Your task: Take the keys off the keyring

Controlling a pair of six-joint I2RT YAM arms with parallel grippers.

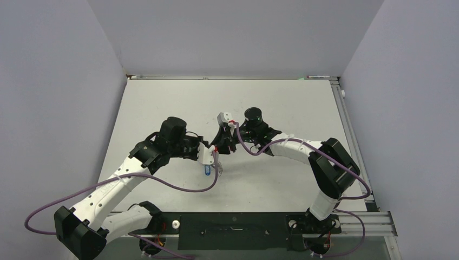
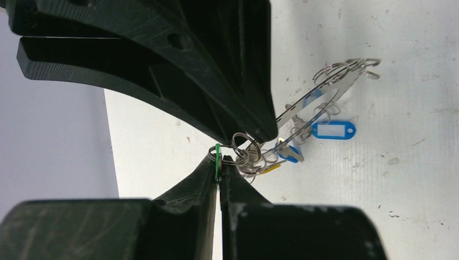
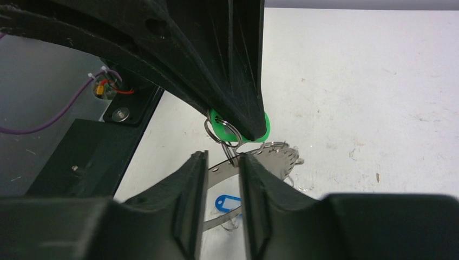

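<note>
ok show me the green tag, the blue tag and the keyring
green tag (image 2: 218,157), left wrist view, its thin visible edge
blue tag (image 2: 334,130), left wrist view, its white label
keyring (image 2: 311,101), left wrist view, middle of its band

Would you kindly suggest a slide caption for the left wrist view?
Left end effector pinches a green tag as the right end effector meets the keyring; blue tag dangles.

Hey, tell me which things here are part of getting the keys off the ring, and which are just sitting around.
Part of the job:
keyring
keys, with a blue tag and a green tag
left gripper, shut on the green tag
right gripper, at the keyring

Just there:
purple cable
black base plate
table
</note>
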